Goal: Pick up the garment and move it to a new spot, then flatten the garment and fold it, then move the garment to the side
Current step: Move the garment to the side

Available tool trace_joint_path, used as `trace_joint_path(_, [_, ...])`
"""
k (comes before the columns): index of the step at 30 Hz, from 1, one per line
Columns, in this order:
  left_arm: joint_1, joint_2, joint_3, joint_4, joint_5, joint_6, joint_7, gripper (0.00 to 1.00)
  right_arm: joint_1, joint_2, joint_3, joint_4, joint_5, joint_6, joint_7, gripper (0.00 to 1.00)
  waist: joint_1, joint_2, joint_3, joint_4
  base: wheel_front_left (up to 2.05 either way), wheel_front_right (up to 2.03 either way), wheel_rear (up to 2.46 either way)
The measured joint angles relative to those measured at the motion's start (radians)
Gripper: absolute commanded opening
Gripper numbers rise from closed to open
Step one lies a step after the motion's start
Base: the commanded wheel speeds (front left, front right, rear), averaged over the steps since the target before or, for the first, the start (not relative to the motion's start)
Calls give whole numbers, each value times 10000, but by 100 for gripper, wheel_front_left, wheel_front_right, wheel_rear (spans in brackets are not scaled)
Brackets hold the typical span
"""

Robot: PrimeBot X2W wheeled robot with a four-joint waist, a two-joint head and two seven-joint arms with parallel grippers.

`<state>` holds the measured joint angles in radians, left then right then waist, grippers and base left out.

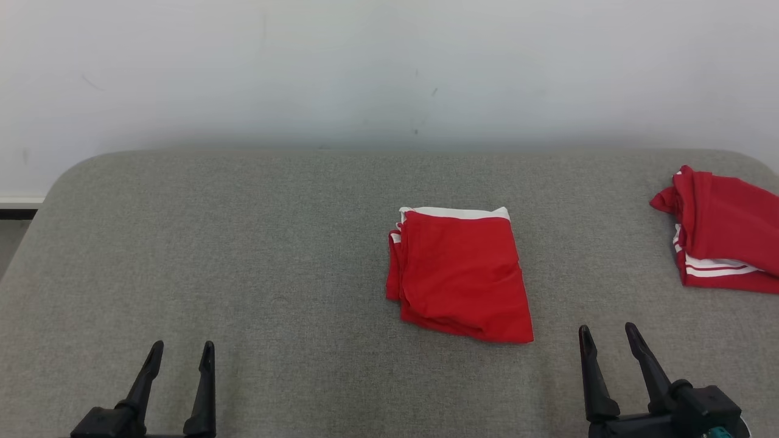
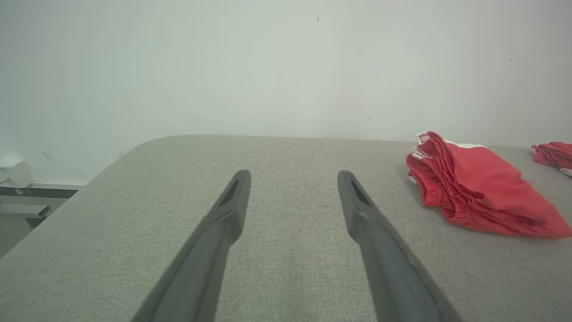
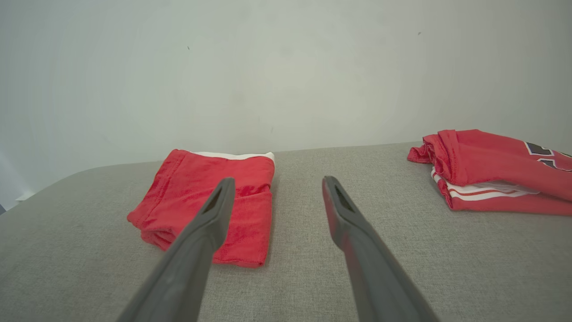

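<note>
A red garment (image 1: 459, 274) with a white band along its far edge lies folded into a neat rectangle at the middle of the grey table (image 1: 274, 243). The left wrist view has that garment (image 2: 478, 188) at its right, and in the right wrist view the garment (image 3: 210, 201) lies just ahead and left of the fingers. My left gripper (image 1: 182, 353) hovers open at the near left, far from the cloth. My right gripper (image 1: 608, 334) is open at the near right, a short way right of the garment's near corner. Nothing is between either pair of fingers.
A second folded red garment (image 1: 724, 231) with white stripes rests at the table's far right edge, also seen as a red pile (image 3: 496, 172) in the right wrist view. A pale wall (image 1: 389, 67) stands behind the table. The table's left corner is rounded.
</note>
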<state>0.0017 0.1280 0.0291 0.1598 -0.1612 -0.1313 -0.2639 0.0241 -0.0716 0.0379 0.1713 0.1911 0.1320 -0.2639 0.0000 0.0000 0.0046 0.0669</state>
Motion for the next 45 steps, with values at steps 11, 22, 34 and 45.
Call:
trace_joint_path(11, [-265, -17, -244, 19, -79, 0, 0, 100, -1993, -439, 105, 1647, -265, 0, 184, 100, 1, 1, 297, 382, 0, 0, 0])
trace_joint_path(22, [-676, -104, -589, 104, -257, 0, 0, 100, -4314, -941, 263, 3847, -265, 0, 953, 100, 2, 0, 825, 1018, 0, 0, 0])
trace_joint_path(34, [-1313, -242, -940, 297, -537, 0, 0, 100, -6064, -1160, 546, 6771, -65, 0, 1358, 100, 3, 1, 1730, 1775, 0, 0, 0])
trace_joint_path(45, [-1578, -249, -1034, 336, -589, 0, 0, 100, -6702, -986, 1022, 8391, 550, 0, 1141, 0, 1, 0, 2054, 1872, 0, 0, 0])
